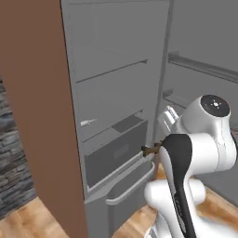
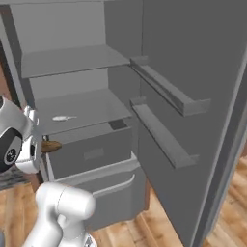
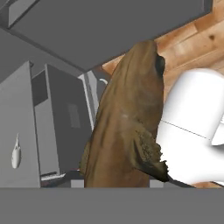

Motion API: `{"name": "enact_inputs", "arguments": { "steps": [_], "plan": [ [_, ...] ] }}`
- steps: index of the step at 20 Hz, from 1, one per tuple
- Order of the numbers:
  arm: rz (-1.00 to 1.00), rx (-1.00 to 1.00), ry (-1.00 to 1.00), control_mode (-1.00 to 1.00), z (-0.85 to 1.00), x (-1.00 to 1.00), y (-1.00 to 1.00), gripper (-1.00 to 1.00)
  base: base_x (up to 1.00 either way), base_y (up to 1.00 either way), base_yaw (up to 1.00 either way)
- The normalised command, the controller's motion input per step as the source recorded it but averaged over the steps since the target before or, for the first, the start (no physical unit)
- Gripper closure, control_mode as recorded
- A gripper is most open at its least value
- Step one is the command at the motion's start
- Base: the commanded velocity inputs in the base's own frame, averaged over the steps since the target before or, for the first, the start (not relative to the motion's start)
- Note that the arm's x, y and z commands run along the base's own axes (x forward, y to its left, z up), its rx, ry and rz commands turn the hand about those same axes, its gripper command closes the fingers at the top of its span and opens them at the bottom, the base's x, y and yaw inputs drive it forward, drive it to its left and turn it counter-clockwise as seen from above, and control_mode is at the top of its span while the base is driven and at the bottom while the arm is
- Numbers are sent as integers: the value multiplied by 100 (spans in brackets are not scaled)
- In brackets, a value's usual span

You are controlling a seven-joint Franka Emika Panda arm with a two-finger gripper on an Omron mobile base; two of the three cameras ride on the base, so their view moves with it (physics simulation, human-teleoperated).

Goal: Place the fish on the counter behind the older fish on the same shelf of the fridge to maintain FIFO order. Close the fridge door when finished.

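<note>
Clamped in our gripper is the fish, a slender dark brown body with a rough mottled skin and a ragged fin, which rises up the middle of the hand view; the jaws are closed tight on it, though the finger tips themselves are hidden behind it. From the left base view we see its brown tip poking out past the arm, just in front of the drawer box below the shelf, outside the fridge. Going left to right along that flat grey shelf, the older fish, small, pale and silvery-white, lies near the left front edge, and a dark patch sits below it, in the drawer's open top toward the right. Right of the smooth grey interior, the fridge door stands wide open, two long grey ledges running across its inner face.
</note>
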Motion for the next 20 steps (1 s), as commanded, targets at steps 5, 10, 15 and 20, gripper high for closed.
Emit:
{"name": "enact_inputs", "arguments": {
  "steps": [5, 10, 15, 20],
  "plan": [
    [0, 0, 0, 100, 0, 0, 0, 100, 100, -30, 22],
    [0, 0, 0, 100, 0, 0, 0, 100, 100, -35, 34],
    [0, 0, 0, 100, 0, 0, 0, 100, 100, 0, 36],
    [3, 0, 0, -100, -8, 11, -3, 100, 62, -14, 26]
  ]
}}
